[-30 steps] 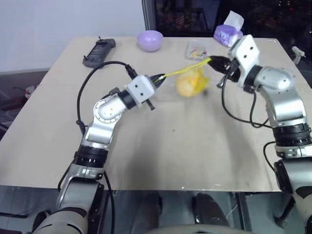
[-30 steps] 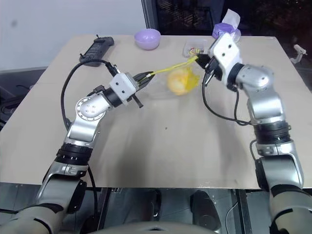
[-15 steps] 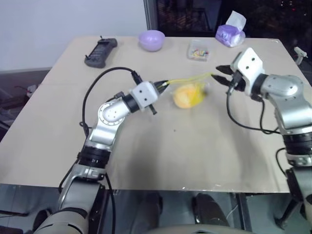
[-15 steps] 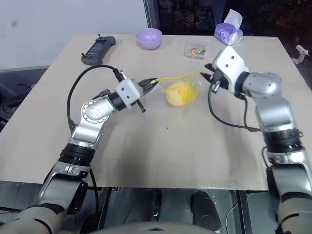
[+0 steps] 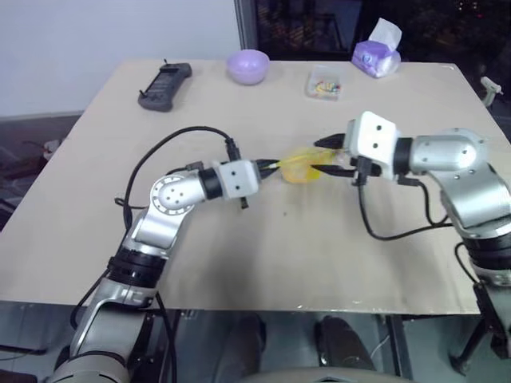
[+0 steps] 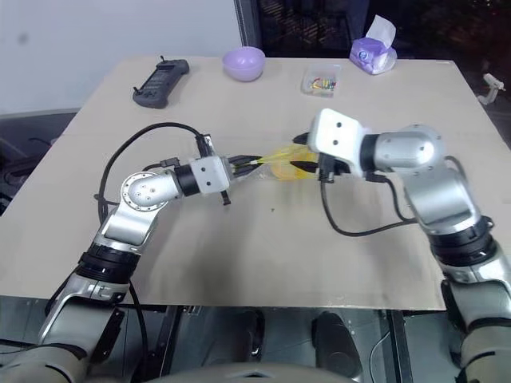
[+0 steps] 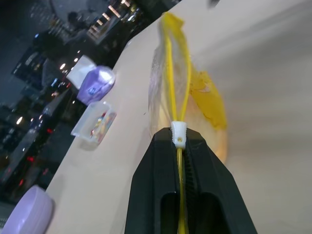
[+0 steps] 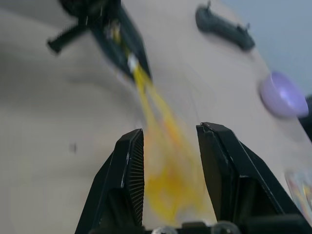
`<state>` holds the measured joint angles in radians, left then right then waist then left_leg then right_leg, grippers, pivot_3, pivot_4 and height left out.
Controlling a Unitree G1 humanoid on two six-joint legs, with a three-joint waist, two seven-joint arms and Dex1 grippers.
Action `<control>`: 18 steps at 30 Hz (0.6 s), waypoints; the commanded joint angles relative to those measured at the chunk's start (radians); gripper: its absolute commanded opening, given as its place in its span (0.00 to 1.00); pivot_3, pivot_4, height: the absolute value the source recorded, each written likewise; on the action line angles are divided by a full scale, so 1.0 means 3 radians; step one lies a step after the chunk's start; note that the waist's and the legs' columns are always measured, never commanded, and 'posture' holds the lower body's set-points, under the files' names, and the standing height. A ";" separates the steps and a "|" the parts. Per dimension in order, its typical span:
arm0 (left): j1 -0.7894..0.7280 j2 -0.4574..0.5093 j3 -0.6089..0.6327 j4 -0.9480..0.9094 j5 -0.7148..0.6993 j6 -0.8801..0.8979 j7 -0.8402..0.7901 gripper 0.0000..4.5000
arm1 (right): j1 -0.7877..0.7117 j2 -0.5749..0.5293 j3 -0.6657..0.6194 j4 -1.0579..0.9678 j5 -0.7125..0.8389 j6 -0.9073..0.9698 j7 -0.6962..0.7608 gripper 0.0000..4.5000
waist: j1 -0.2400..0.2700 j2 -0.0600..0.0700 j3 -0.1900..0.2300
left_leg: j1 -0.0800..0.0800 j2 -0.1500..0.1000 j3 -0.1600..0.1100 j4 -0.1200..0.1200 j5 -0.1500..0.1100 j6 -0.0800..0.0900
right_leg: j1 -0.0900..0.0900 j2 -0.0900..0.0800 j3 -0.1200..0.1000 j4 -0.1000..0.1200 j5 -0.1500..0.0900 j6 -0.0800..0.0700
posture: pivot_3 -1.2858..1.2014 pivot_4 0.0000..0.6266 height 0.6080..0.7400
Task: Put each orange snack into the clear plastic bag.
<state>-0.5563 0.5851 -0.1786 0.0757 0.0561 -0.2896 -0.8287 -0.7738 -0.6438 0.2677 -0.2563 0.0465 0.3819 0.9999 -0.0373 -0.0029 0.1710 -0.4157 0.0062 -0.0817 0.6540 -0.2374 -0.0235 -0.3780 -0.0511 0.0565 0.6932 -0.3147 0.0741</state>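
I kept the left claw (image 7: 179, 146) clenched on the clear plastic bag's (image 5: 307, 166) yellow strip while my released right claw (image 8: 168, 170) straddled it, judging a lower regrip best.

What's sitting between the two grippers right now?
The clear plastic bag with the orange snack inside lies between the left gripper, shut on its yellow strip, and the open right gripper, as the left eye view shows.
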 commanded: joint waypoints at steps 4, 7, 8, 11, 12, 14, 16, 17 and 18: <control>-0.0109 0.0102 -0.0076 -0.0165 0.0232 -0.0215 0.0015 0.00 | -0.0078 0.0363 0.0239 0.0141 -0.0190 -0.0311 -0.0178 0.42 | -0.0013 0.0000 0.0000 | 0.0000 0.0000 0.0000 -0.0001 0.0000 0.0000 | -0.0001 0.0000 0.0000 0.0000 0.0000 0.0000 | 0.52 0.24 1.00; -0.0133 0.0093 -0.0083 -0.0161 0.0321 -0.0288 0.0081 0.00 | -0.0081 0.0408 0.0261 0.0193 -0.0212 -0.0388 -0.0171 0.42 | -0.0011 0.0000 0.0000 | 0.0000 0.0000 -0.0001 -0.0001 0.0000 0.0000 | -0.0001 0.0000 -0.0001 0.0000 0.0000 0.0000 | 0.52 0.24 1.00; -0.0136 0.0072 -0.0079 -0.0184 0.0335 -0.0287 0.0107 0.00 | -0.0071 0.0427 0.0272 0.0197 -0.0207 -0.0407 -0.0166 0.42 | -0.0012 0.0000 0.0000 | 0.0000 0.0000 -0.0001 -0.0001 0.0000 0.0000 | 0.0000 0.0000 -0.0001 -0.0001 0.0000 0.0000 | 0.52 0.24 1.00; -0.0120 0.0030 -0.0077 -0.0243 0.0346 -0.0252 0.0141 0.00 | -0.0040 0.0462 0.0291 0.0192 -0.0198 -0.0431 -0.0144 0.42 | -0.0013 0.0000 0.0000 | 0.0000 0.0000 -0.0002 -0.0001 0.0000 0.0000 | -0.0001 0.0001 -0.0002 0.0001 0.0000 0.0000 | 0.52 0.24 1.00; -0.0110 0.0026 -0.0080 -0.0255 0.0350 -0.0247 0.0146 0.00 | -0.0032 0.0470 0.0294 0.0199 -0.0204 -0.0444 -0.0140 0.42 | -0.0014 0.0000 0.0000 | 0.0000 0.0000 -0.0003 -0.0001 0.0000 0.0000 | -0.0001 0.0001 -0.0002 0.0001 0.0000 0.0000 | 0.52 0.24 1.00; -0.0095 0.0008 -0.0078 -0.0279 0.0333 -0.0227 0.0150 0.00 | -0.0024 0.0479 0.0304 0.0223 -0.0217 -0.0474 -0.0139 0.42 | -0.0016 0.0000 0.0000 | 0.0000 0.0000 -0.0002 -0.0001 0.0000 0.0000 | -0.0001 0.0001 -0.0002 0.0001 0.0000 0.0000 | 0.52 0.24 1.00; -0.0094 -0.0016 -0.0068 -0.0310 0.0300 -0.0187 0.0148 0.00 | -0.0021 0.0486 0.0309 0.0251 -0.0228 -0.0500 -0.0148 0.37 | -0.0015 0.0000 0.0000 | 0.0000 0.0000 -0.0002 -0.0001 0.0000 0.0000 | -0.0001 0.0001 -0.0002 0.0001 0.0000 0.0000 | 0.52 0.24 1.00; -0.0096 -0.0024 -0.0063 -0.0323 0.0293 -0.0171 0.0146 0.00 | -0.0020 0.0487 0.0310 0.0259 -0.0231 -0.0508 -0.0152 0.30 | -0.0015 0.0000 0.0000 | 0.0000 0.0000 -0.0002 -0.0001 0.0000 0.0000 | -0.0001 0.0001 -0.0002 0.0001 0.0000 0.0000 | 0.52 0.24 1.00; -0.0101 -0.0027 -0.0061 -0.0324 0.0296 -0.0164 0.0144 0.00 | -0.0020 0.0488 0.0311 0.0274 -0.0236 -0.0519 -0.0156 0.24 | -0.0015 0.0000 0.0000 | 0.0000 0.0000 -0.0002 -0.0001 0.0000 0.0000 | -0.0001 0.0001 -0.0002 0.0001 0.0000 0.0000 | 0.52 0.24 1.00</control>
<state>-0.5762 0.5815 -0.2075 0.0297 0.1629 -0.3367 -0.7997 -0.7742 -0.5035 0.3719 -0.1661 -0.0271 0.2448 0.9532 -0.0418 -0.0029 0.1711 -0.4156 0.0063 -0.0823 0.6537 -0.2374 -0.0235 -0.3782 -0.0509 0.0561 0.6935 -0.3147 0.0741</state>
